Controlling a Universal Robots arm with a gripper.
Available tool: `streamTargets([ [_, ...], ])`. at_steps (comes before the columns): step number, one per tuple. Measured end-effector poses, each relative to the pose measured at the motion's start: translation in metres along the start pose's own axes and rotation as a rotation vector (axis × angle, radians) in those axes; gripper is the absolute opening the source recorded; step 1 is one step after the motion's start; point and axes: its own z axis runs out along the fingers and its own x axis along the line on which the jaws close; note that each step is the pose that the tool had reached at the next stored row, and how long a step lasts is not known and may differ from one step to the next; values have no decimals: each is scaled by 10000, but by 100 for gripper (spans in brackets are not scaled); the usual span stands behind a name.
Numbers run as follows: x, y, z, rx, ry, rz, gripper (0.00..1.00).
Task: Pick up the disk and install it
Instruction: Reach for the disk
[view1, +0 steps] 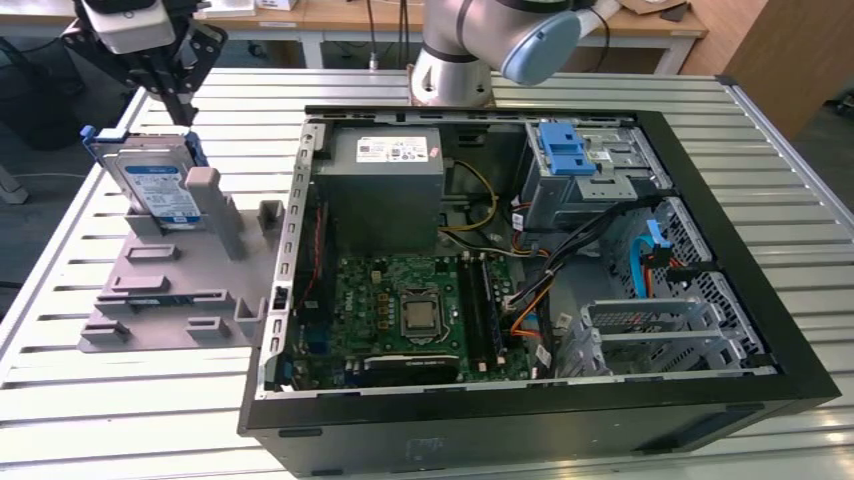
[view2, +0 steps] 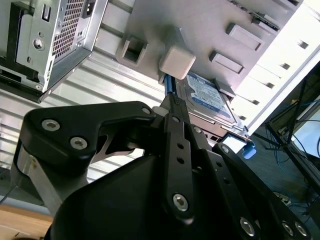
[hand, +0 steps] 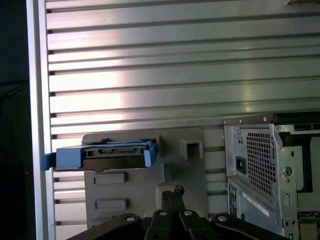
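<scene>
"Starting with the biggest thing, what is there?" asks Ana.

"The long silver slatted metal table (view1: 747, 150)," says Ben. "On it lies the big black open computer case (view1: 694, 400). Beside the case, toward the exterior view's left, sits the flat grey plastic holder plate (view1: 160, 290). The disk (view1: 154, 185), a flat silver hard drive with a white and blue label and a blue plastic frame, stands on its edge in that holder. It leans on a grey post (view1: 203, 190). It is not in the case yet."

"And the robot's hand?"

"The black gripper (view1: 182, 112) hangs just above the disk's top edge, not touching it. Its thin fingers (view2: 172, 130) are pressed together with nothing between them."

"How should it do this part well?"

"This looks like the reach for the disk. The fingers would need to spread wider than the thin edge, come straight down and squeeze gently, so the disk does not tip."

"Do the cameras see different things?"

"Yes. The exterior view gives the label face and the grey metal drive cage (view1: 627, 160) inside the case. The first wrist view looks down on the disk's (hand: 102, 154) thin blue top edge, past the gripper (hand: 172, 192). The second wrist view catches the disk (view2: 207, 95) from beside the fingers."
</scene>
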Motion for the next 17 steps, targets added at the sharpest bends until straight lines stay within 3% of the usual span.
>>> streamTargets([
  [17, 55, -5, 6, 0, 0, 1, 11],
])
